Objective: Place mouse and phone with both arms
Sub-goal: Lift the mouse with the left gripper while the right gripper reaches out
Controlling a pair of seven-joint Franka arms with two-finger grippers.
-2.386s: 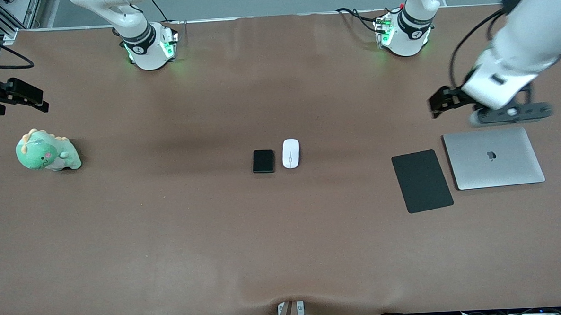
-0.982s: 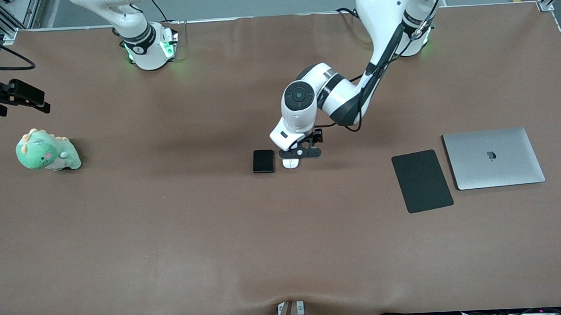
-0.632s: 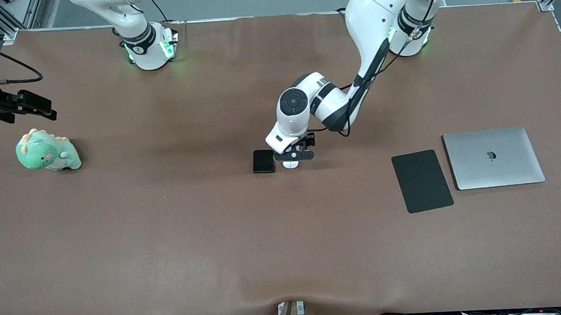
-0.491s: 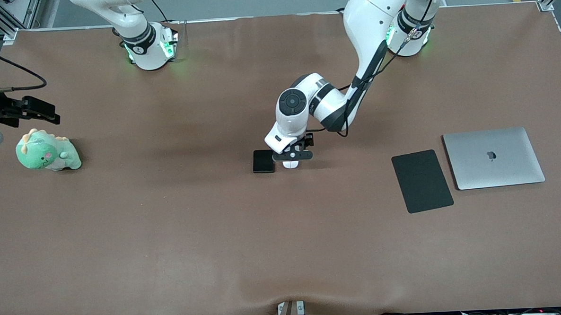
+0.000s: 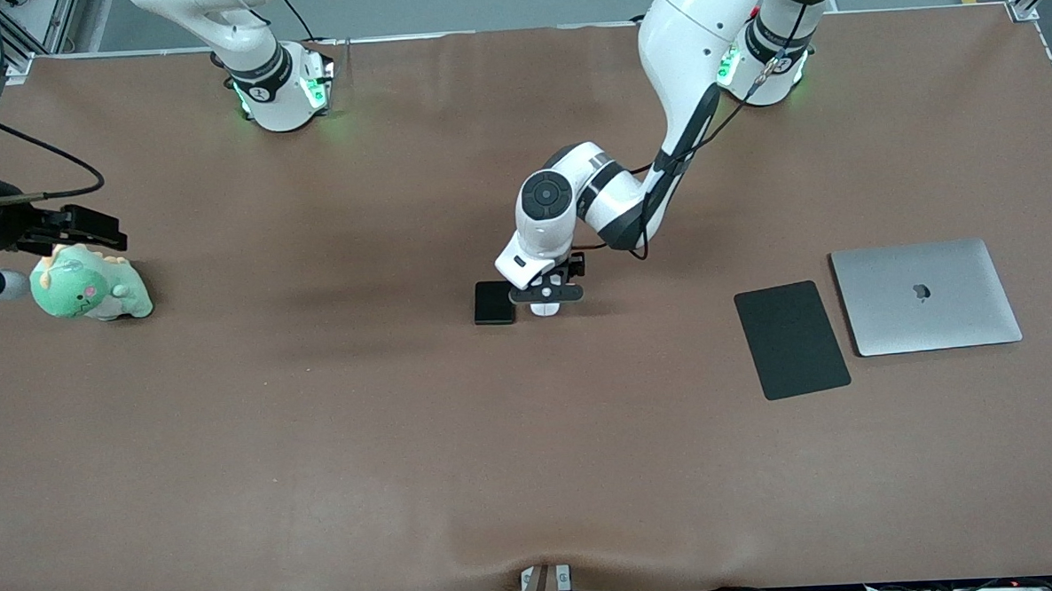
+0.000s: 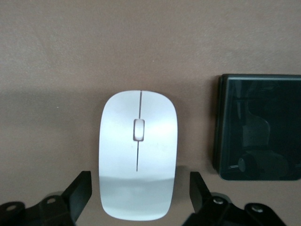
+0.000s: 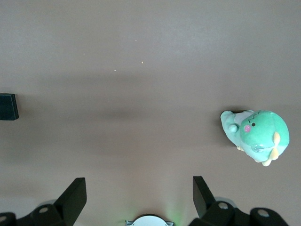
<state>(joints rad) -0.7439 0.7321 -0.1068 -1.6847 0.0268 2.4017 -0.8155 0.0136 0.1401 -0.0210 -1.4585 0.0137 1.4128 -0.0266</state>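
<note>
The left gripper's point(image 6: 137, 188) fingers point(image 6: 81, 188) stand apart, one on either side of the mouse's point(image 6: 138, 153) rounded end, with a gap showing between each finger and the white shell. The mouse lies flat on the brown table point(image 5: 319, 429) near its middle, and the left gripper point(image 5: 545, 292) hangs low right over it, so that in the front view only a small part of the mouse point(image 5: 544, 309) shows below the black fingers. The phone point(image 5: 493, 302) lies flat just beside the mouse, toward the right arm's end of the table, a narrow strip of table between them; the left wrist view shows the phone point(image 6: 258, 127) with a glossy, reflecting face.

The right gripper point(image 5: 75, 228) hangs at the right arm's end of the table, over the table just beside a green plush dinosaur point(image 5: 89, 286), its fingers point(image 7: 75, 193) spread wide on nothing. A black mouse pad point(image 5: 792, 340) and a closed silver laptop point(image 5: 926, 296) lie side by side toward the left arm's end.
</note>
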